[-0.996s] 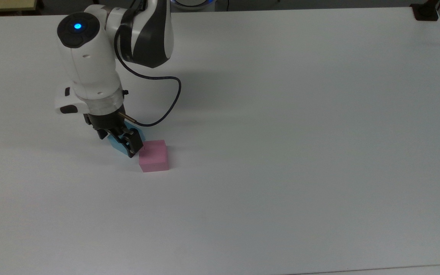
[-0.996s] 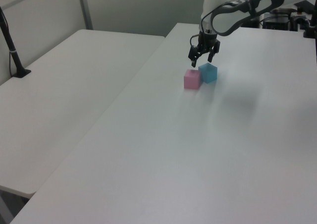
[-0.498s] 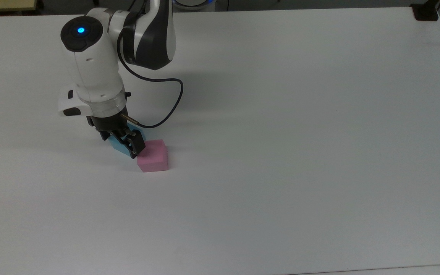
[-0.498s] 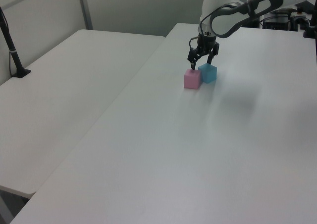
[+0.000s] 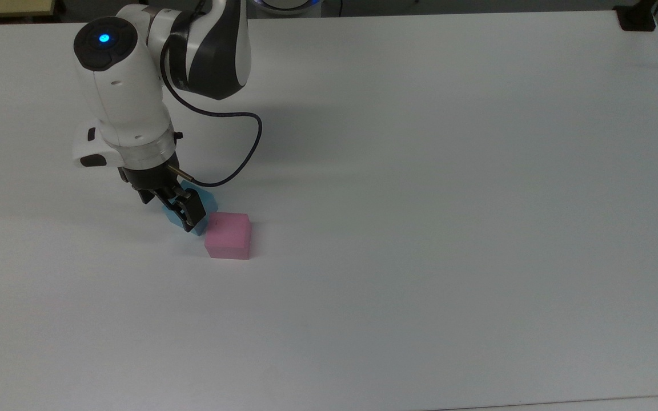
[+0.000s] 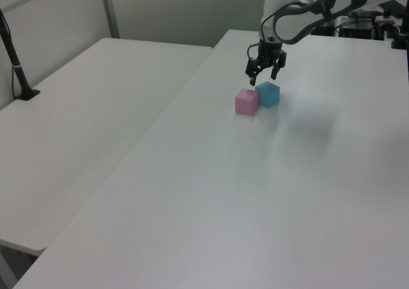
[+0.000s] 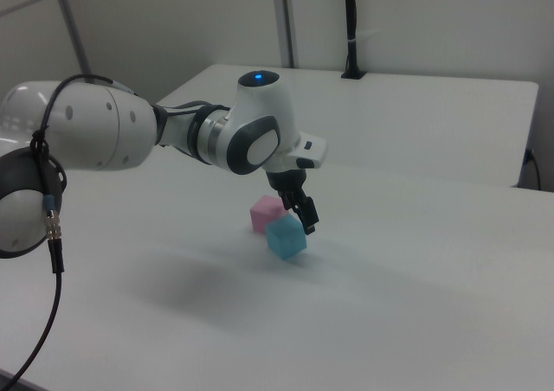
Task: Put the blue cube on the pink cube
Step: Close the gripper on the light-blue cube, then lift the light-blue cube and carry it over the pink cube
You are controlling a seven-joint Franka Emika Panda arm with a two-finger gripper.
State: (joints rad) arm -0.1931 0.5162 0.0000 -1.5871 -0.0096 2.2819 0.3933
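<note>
The hand point(image 6: 264, 78) is seen spread apart and empty, poised just above the blue cube point(image 6: 268, 94), with nothing grasped. In the left view its fingertips are held clear of the cube's top, one finger point(image 6: 253, 79) set toward the pink cube point(image 6: 246, 101). The blue cube is judged to lie almost straight below the hand, so a short descent is what the coming move calls for. In the top view the blue cube point(image 5: 206, 201) is largely covered by the hand point(image 5: 183, 210) and is turned at an angle to the table point(image 5: 449, 200) edges. The pink cube point(image 5: 228, 235) is found just beside it, touching or nearly so, on the side away from the arm's base. Both cubes rest on the table, in the half nearer the top view's left edge. The pink cube is what stands in the way: little room is left for the finger on that side, and a nudge is thought likely. The stacking is judged not yet begun
</note>
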